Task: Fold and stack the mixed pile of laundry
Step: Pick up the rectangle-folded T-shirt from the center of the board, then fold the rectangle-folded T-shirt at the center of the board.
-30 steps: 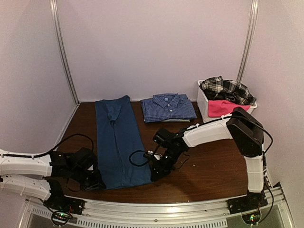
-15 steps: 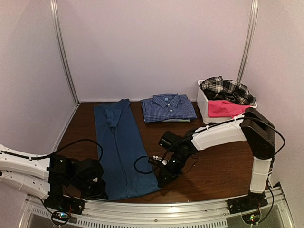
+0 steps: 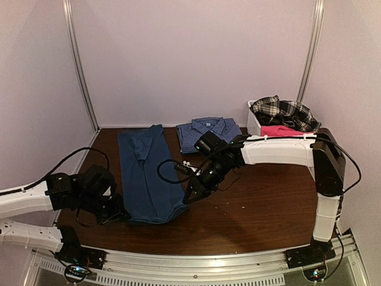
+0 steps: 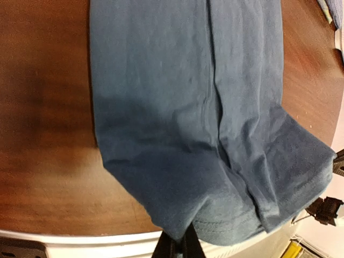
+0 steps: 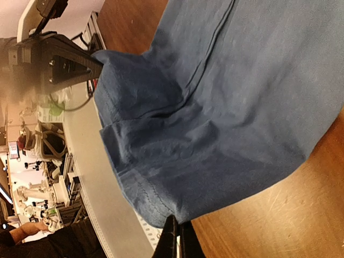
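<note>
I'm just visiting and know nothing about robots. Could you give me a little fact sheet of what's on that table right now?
Job: folding laundry
Being handled: dark blue T-shirt, laid lengthwise on the table
Left gripper: shut on the T-shirt's near hem
Right gripper: shut on the same hem, other corner
Already folded: blue checked shirt, at the back
White bin: holds a plaid shirt and a pink piece

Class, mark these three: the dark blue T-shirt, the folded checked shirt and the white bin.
dark blue T-shirt (image 3: 146,173): top view, middle of its body.
folded checked shirt (image 3: 211,134): top view, chest below the collar.
white bin (image 3: 253,121): top view, its left wall.
</note>
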{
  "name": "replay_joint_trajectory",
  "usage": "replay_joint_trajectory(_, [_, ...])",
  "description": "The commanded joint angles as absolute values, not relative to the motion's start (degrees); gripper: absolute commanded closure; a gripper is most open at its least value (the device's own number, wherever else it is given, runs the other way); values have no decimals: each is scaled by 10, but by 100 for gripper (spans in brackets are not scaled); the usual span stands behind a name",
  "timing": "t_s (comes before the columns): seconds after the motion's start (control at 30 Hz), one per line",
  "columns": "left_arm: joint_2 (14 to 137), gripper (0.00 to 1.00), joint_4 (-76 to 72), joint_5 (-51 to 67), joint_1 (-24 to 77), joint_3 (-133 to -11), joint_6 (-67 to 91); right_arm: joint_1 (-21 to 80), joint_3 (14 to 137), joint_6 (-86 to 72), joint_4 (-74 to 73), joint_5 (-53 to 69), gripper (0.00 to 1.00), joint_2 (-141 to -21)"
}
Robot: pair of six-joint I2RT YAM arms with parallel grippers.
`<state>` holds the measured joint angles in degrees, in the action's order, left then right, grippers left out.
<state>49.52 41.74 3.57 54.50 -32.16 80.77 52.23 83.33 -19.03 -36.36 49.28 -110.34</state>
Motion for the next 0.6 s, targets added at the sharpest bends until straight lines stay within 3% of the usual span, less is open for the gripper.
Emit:
replay_joint_trajectory(0.0, [587, 100, 412, 41, 458, -405, 663, 486, 920, -171, -390, 492, 100, -1160])
replay_joint_trajectory(0.17, [683, 100, 408, 45, 375, -479, 580, 447, 1046, -163, -419, 511, 100, -1249])
replay_joint_trajectory(0.57, [759, 100, 370, 31, 248, -540, 495, 427, 1278, -199, -350, 502, 100, -1400])
